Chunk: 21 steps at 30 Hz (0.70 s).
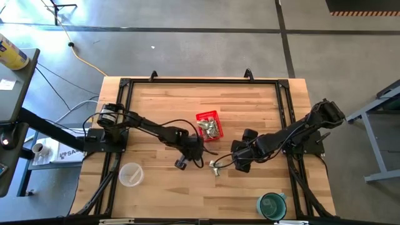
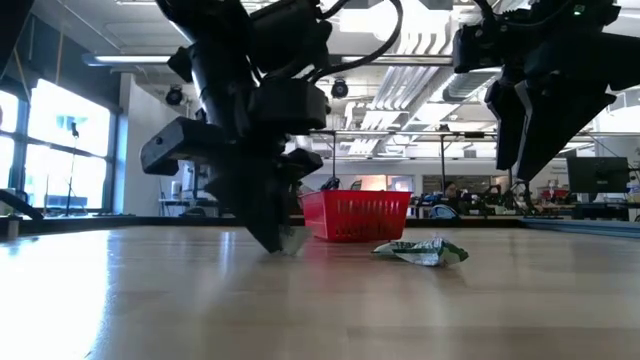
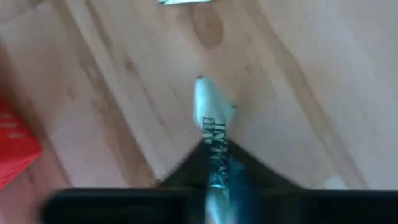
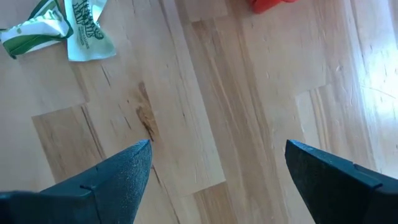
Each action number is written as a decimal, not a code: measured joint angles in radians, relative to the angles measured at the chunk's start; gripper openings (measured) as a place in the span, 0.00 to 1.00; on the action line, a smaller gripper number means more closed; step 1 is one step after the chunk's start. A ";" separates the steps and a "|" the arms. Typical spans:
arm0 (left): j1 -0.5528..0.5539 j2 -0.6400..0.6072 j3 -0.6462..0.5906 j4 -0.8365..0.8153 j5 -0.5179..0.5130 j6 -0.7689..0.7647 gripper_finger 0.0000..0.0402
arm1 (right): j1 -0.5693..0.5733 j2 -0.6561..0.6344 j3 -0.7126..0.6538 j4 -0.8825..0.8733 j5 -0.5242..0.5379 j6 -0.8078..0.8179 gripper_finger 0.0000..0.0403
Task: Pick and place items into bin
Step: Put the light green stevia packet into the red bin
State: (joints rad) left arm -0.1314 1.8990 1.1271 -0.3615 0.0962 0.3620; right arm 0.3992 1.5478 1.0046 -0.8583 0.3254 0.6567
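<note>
The red basket (image 1: 208, 119) sits mid-table with several green-and-white wrapped pieces (image 1: 211, 129) inside. My left gripper (image 3: 214, 146) is down at the tabletop just near of the basket (image 2: 355, 215), shut on one wrapped piece (image 3: 210, 112). Loose pieces (image 4: 56, 28) lie flat on the wood (image 1: 216, 166) between the two grippers. My right gripper (image 4: 217, 152) hangs open above the table (image 2: 545, 140), just right of those loose pieces, touching nothing. My left gripper pinches a wrapped piece between its two fingers (image 3: 186, 168), which point steeply down from above. The pale wrapper's free end (image 3: 208, 96) sticks out past the fingertips. In the low view that end (image 2: 293, 242) is at table level; whether it rests on the wood I cannot tell.
A clear plastic cup (image 1: 131, 174) stands near the table's near-left corner. A teal round cup (image 1: 272, 205) stands at the near-right edge. A black frame (image 1: 200, 81) borders the tabletop. Bare wood lies on the far side of the basket.
</note>
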 joint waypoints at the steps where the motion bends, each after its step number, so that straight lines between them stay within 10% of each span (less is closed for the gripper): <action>1: 0.000 -0.004 0.000 -0.005 -0.014 0.002 0.11 | 0.000 0.000 0.000 -0.001 0.002 0.000 0.89; 10: 0.028 -0.130 0.152 -0.210 -0.203 0.037 0.11 | 0.000 0.000 0.000 -0.024 0.010 0.020 0.89; 16: 0.172 -0.114 0.200 -0.068 -0.175 0.106 0.08 | 0.000 0.000 0.000 -0.023 0.032 0.020 0.89; 21: 0.259 -0.056 0.195 -0.024 -0.177 0.088 0.38 | 0.018 0.000 0.000 -0.003 0.003 0.019 0.89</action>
State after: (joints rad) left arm 0.1274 1.8427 1.3220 -0.3859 -0.0811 0.4500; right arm 0.4173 1.5478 1.0046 -0.8611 0.3284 0.6758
